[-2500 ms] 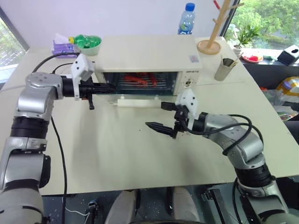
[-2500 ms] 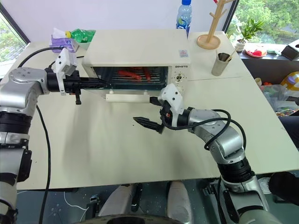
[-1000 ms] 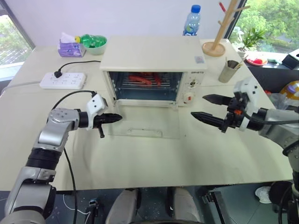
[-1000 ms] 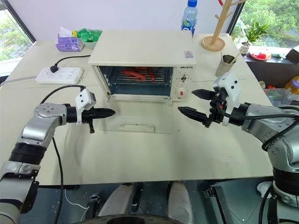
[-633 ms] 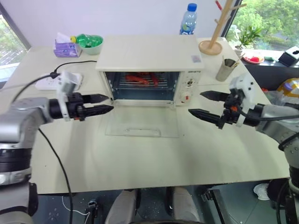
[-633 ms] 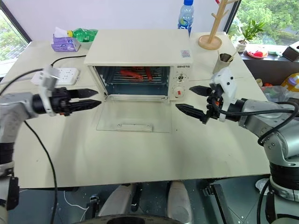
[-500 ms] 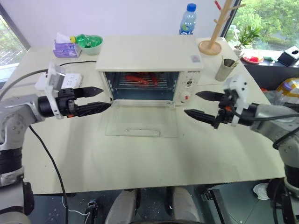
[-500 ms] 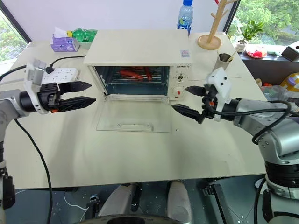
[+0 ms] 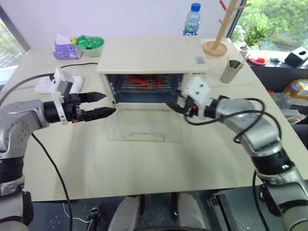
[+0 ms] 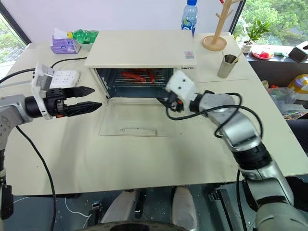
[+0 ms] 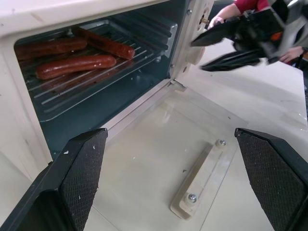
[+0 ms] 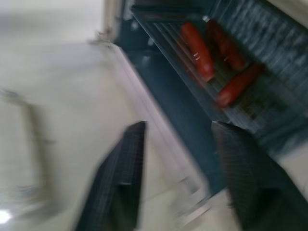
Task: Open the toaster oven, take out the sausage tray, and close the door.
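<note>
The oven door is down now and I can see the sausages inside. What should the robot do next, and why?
Probably slide the right gripper into the toaster oven and grasp the sausage tray. The door lies flat open, the tray still sits inside, and that gripper, fingers apart, is already at the opening.

An office-like room is showing here. A pale table (image 9: 144,159) is sitting by big windows (image 9: 276,19), carrying a power strip (image 9: 48,84) and tissue box (image 9: 65,48).

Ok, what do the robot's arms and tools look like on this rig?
Both arms are silver-grey metal segments with black joints, and black cables loop along them. Each wrist carries a white housing. The left tool and right tool each have two tapering black fingers with finely textured inner pads.
</note>
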You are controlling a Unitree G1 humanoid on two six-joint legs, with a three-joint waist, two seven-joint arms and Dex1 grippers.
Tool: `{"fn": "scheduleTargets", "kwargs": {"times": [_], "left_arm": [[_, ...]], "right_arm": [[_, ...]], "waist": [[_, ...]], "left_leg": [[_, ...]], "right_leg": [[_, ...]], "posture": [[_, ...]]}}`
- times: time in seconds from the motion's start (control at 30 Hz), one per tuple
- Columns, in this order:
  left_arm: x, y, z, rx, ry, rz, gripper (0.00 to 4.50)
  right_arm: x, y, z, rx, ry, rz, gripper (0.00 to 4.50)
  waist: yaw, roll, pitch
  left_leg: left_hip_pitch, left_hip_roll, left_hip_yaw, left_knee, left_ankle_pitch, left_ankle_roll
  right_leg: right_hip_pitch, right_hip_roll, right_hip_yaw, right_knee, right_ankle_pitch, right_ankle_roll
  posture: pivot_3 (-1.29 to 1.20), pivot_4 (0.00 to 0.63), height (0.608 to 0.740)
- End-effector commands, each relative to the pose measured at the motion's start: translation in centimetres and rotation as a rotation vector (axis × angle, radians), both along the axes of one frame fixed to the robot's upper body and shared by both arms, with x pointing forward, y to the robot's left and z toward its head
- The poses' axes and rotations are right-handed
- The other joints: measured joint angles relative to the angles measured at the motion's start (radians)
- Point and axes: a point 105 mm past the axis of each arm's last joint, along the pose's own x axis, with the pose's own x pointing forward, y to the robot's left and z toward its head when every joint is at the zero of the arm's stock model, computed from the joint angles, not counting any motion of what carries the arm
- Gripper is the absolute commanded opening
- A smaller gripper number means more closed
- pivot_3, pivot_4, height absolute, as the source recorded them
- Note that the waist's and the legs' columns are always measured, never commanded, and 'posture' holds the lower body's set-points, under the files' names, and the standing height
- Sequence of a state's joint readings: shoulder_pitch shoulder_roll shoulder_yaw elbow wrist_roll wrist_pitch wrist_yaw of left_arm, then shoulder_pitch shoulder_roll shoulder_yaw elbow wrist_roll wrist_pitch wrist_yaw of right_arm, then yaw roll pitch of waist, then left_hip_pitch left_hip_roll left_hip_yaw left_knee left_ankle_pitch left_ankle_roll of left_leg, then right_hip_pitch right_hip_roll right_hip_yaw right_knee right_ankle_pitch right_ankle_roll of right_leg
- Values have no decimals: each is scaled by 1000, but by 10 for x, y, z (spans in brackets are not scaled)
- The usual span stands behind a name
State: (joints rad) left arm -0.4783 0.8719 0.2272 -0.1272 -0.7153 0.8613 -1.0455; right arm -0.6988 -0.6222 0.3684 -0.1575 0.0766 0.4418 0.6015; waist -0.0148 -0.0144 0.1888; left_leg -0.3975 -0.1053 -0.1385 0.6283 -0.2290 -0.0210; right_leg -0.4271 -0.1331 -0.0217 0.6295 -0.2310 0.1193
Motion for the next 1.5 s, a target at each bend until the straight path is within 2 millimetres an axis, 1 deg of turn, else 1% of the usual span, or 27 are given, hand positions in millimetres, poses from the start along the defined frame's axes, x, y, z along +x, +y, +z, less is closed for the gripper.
{"fn": "scheduleTargets", "kwargs": {"times": [0.03,0.13,0.33,0.5,0.6,0.63,0.8,0.9,0.97,1.0,1.07,1.17,1.3,1.5], "left_arm": [[-4,-2,10,14,-51,-14,4500],[-3,-4,10,13,-53,-18,4500],[-1,-7,12,3,-58,-30,4500],[0,-8,13,-5,-58,-32,4500],[1,-10,13,-10,-58,-32,4500],[1,-10,13,-11,-59,-32,4500],[2,-14,13,-20,-62,-44,4500],[5,-18,15,-19,-72,-49,4500],[6,-21,17,-27,-78,-57,4500],[6,-23,18,-28,-81,-64,4500],[6,-25,19,-29,-84,-73,4500],[8,-26,19,-30,-83,-76,4500],[10,-27,19,-34,-80,-77,4500],[11,-27,17,-40,-71,-82,4500]], "right_arm": [[8,17,11,-50,-140,31,2260],[17,33,10,-61,-177,52,2260],[31,50,7,-147,-293,88,2260],[43,58,5,-191,-349,94,2260],[48,59,1,-205,-355,95,2260],[49,60,-1,-208,-355,96,2260],[57,59,-9,-230,-351,81,2260],[60,59,-13,-228,-339,75,1389],[61,59,-15,-224,-331,67,367],[63,59,-17,-225,-328,64,24],[65,59,-19,-239,-327,57,24],[71,60,-21,-262,-334,46,24],[77,61,-22,-279,-338,31,24],[79,61,-24,-288,-347,36,24]], "waist": [[-1,0,0],[-4,0,0],[-2,0,0],[-6,0,0],[-7,0,0],[-7,0,0],[-8,0,0],[-9,0,0],[-9,0,0],[-10,-2,-1],[-14,-4,-2],[-27,-4,-2],[-32,-4,-2],[-30,-4,-2]], "left_leg": [[0,0,0,0,0,0],[0,0,0,0,1,-1],[0,0,0,0,1,-2],[0,0,0,0,1,-2],[1,0,0,-1,2,-3],[1,0,0,-1,4,-6],[1,0,0,-2,4,-6],[1,0,0,-2,4,-7],[2,0,0,-2,4,-7],[2,0,0,-2,4,-7],[3,0,0,-2,4,-7],[5,0,0,-3,4,-7],[6,1,0,-4,4,-7],[7,8,1,-5,5,-8]], "right_leg": [[0,0,0,0,0,0],[0,0,0,0,0,0],[0,0,0,1,0,0],[0,1,1,1,0,0],[-1,1,1,1,0,-1],[-1,1,1,1,0,-1],[-1,1,2,1,0,-1],[-1,1,2,1,1,-1],[0,1,2,1,1,-1],[0,1,2,1,1,-1],[0,3,2,1,1,-1],[1,3,4,1,1,-1],[1,5,5,2,2,-3],[1,10,6,2,4,-7]], "posture": [[0,150,739],[0,150,739],[0,150,739],[0,150,739],[0,150,739],[0,150,739],[0,150,739],[0,150,739],[0,150,739],[0,150,739],[0,150,739],[0,150,739],[0,150,739],[0,150,739]]}}
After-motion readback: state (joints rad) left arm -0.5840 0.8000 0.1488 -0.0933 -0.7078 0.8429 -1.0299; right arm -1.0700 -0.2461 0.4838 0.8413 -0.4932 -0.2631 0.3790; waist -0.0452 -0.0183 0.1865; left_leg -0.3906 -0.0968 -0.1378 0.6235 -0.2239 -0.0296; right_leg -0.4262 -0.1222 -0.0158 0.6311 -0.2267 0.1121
